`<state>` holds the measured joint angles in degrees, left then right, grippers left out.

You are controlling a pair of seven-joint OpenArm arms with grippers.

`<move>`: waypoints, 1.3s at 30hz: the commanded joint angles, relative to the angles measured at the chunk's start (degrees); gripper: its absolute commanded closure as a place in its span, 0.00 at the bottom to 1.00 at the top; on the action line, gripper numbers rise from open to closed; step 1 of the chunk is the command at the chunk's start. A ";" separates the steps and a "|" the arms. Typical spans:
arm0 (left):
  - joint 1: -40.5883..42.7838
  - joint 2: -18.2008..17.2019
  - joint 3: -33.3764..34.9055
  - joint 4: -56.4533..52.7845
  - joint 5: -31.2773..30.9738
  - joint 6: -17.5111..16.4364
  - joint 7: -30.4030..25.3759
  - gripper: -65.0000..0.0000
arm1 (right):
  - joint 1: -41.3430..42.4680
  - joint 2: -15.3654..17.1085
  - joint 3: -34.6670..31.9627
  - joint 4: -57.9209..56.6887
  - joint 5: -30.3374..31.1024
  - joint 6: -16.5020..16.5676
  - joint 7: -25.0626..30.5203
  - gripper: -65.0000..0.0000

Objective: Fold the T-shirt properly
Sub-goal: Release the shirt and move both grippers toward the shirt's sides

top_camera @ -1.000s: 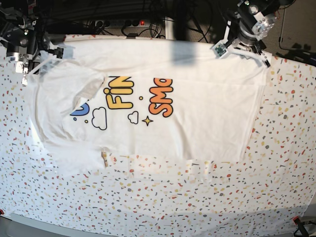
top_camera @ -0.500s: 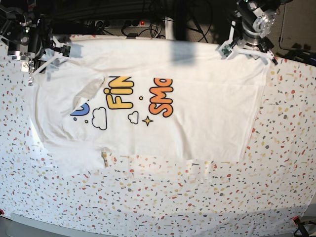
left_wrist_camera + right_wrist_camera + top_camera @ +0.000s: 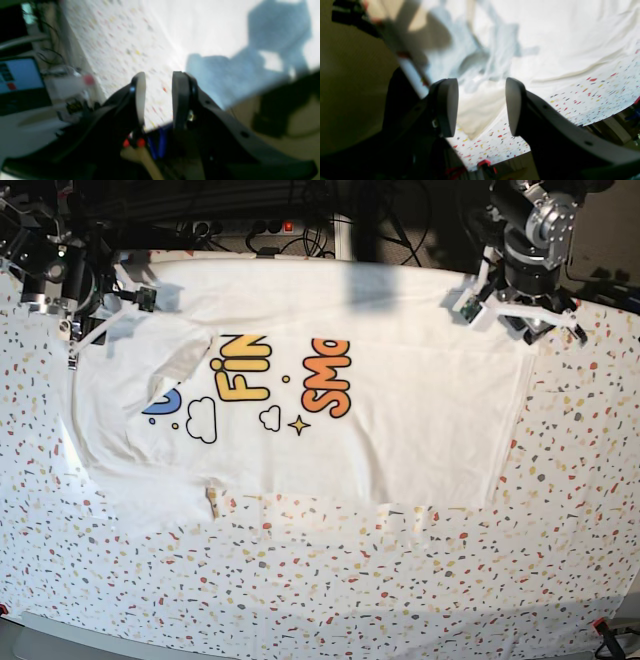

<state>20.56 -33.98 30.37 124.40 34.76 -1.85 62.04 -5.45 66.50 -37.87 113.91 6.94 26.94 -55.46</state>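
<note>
Lying flat, the T-shirt [image 3: 330,390] spans between both tools — left tool [image 3: 525,315], right tool [image 3: 85,305] — each parted, empty.

Strong light from above bleaches the T-shirt [image 3: 380,380] to near-featureless white in both wrist views. Bluish, soft-edged arm shadows fall across the cloth near the far edge of the table [image 3: 330,580]. The left wrist picture is heavily blurred throughout; the right wrist one is softer at its edges. The base view is sharp, with bowed, wide-angle borders
</note>
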 commanded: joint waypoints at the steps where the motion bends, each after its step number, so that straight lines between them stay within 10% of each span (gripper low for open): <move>1: -1.36 -0.48 -0.33 1.25 1.20 1.22 -1.22 0.73 | 1.64 0.59 0.76 0.74 -0.22 -0.46 0.26 0.53; 13: -16.59 -0.48 -0.33 0.33 -16.50 1.42 -11.89 0.73 | 11.56 -9.60 0.79 -0.85 -2.36 -7.04 2.56 0.53; 21: -24.83 -0.46 -0.33 -7.85 -19.91 1.40 -12.74 0.73 | 14.25 -10.78 0.79 -7.17 -6.99 -11.78 2.54 0.53; 39: -49.72 5.35 -0.33 -41.22 -34.97 -1.38 -16.68 0.73 | 21.97 -21.64 0.79 -14.62 -6.97 -12.74 3.02 0.53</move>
<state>-27.62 -28.01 30.46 82.26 -0.73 -3.64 46.15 15.29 44.03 -37.78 98.70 0.56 14.76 -52.73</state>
